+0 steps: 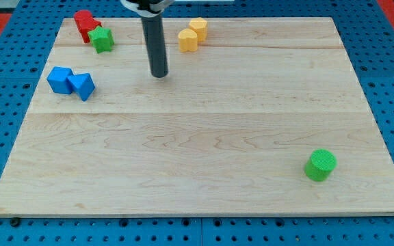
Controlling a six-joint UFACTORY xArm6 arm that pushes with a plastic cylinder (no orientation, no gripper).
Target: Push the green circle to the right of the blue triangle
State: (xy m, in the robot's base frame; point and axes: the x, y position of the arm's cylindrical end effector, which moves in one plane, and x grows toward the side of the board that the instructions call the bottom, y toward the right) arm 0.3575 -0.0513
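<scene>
**Rod moves far from the green circle**

There is no pincer on this arm, so nothing is released, clenched or grasping; it ends in a dark rod, and my tip (159,74) moves over the desk (204,123) in its upper left part, touching no block.

Working outward from the tip: at about one o'clock, near the far edge, two yellow blocks (193,35) sit touching each other. At ten o'clock a green star (102,39) leans against a red block (85,24) whose shape I cannot make out fully. At nine o'clock, a little lower than the tip, the blue triangle (83,86) sits touching a blue cube-like block (60,80) on its far side.

The green circle (320,165) is well apart from all of this, at roughly four o'clock from the tip, near the desk's lower right corner, standing alone.

It looks like a short, stiff, light cylinder that should slide easily on the smooth wood. Being round, it will likely roll off a push that is not centred. There is no taking hold; the contact point I would pick is its three-to-four o'clock side, so the shove drives it toward the triangle. The task appears not yet started.
</scene>
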